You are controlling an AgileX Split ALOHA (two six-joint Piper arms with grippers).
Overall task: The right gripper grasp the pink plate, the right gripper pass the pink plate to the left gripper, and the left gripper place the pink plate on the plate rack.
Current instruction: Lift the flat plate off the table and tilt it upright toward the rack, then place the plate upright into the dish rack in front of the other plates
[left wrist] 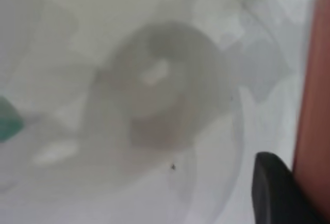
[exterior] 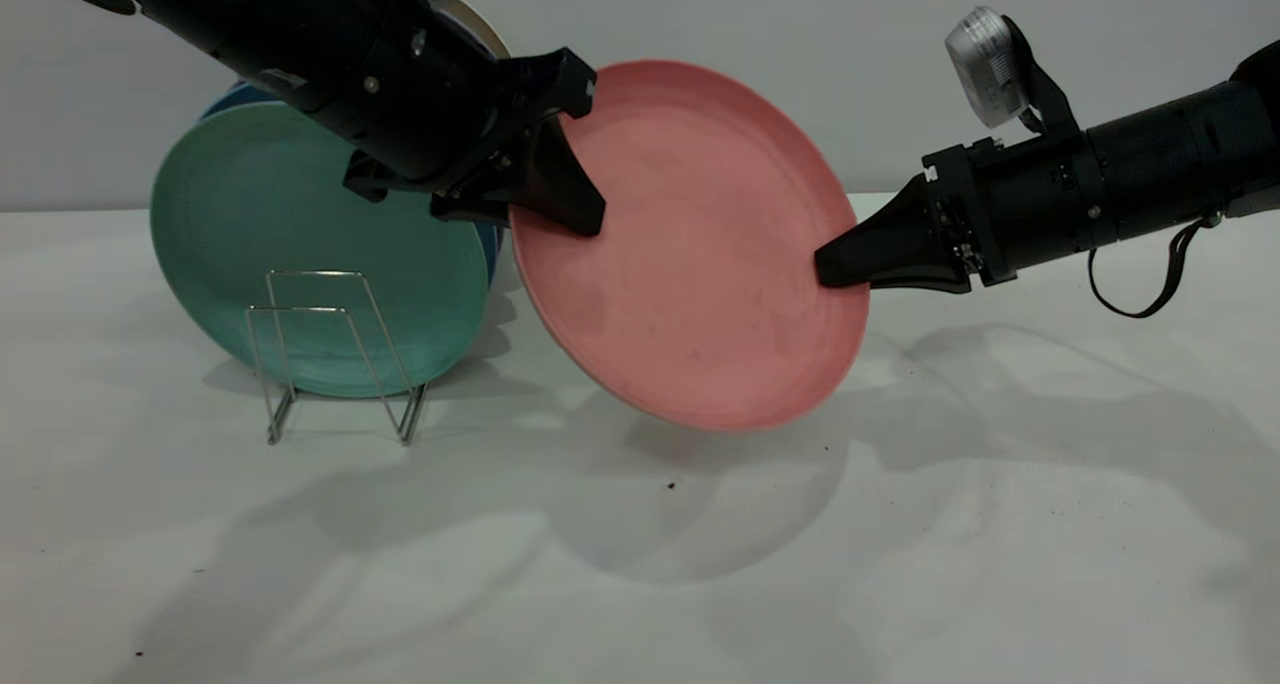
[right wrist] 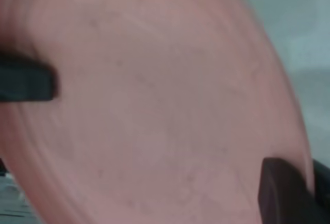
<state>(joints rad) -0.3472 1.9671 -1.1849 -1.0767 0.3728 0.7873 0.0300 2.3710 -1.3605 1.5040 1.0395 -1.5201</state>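
The pink plate (exterior: 700,254) hangs tilted above the table, clear of its surface. My left gripper (exterior: 585,214) comes down from the upper left and is closing on the plate's upper left rim, one broad finger (left wrist: 273,193) lying against the plate's face (left wrist: 314,105). My right gripper (exterior: 825,264) reaches in from the right and is shut on the right rim. One of its fingers (right wrist: 283,193) lies on the plate's face (right wrist: 154,105); the other is behind the rim. The wire plate rack (exterior: 335,354) stands on the table to the left of and below the plate.
A teal-green plate (exterior: 300,254) stands upright in the rack, with a blue plate (exterior: 240,94) and a cream one (exterior: 480,24) behind it. The white table (exterior: 640,564) runs out in front, with the plate's shadow on it.
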